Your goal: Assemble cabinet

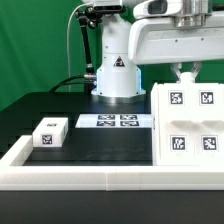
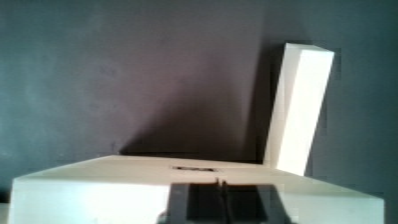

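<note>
The cabinet (image 1: 190, 125) is a large white box at the exterior view's right, and its front face carries several square marker tags. My gripper (image 1: 184, 76) hangs at the cabinet's far edge, right over it. In the wrist view the two dark fingers (image 2: 201, 203) stand pressed together with only a thin line between them, so my gripper (image 2: 222, 205) is shut. White cabinet surface (image 2: 125, 178) lies around the fingers. A long narrow white rail lies flat on the table beyond them. I cannot tell whether the fingertips touch the cabinet.
A small white tagged block (image 1: 50, 132) lies at the exterior view's left. The marker board (image 1: 108, 121) lies flat in front of the arm's base (image 1: 115, 75). A long white rail (image 1: 80, 176) edges the table's front and left side.
</note>
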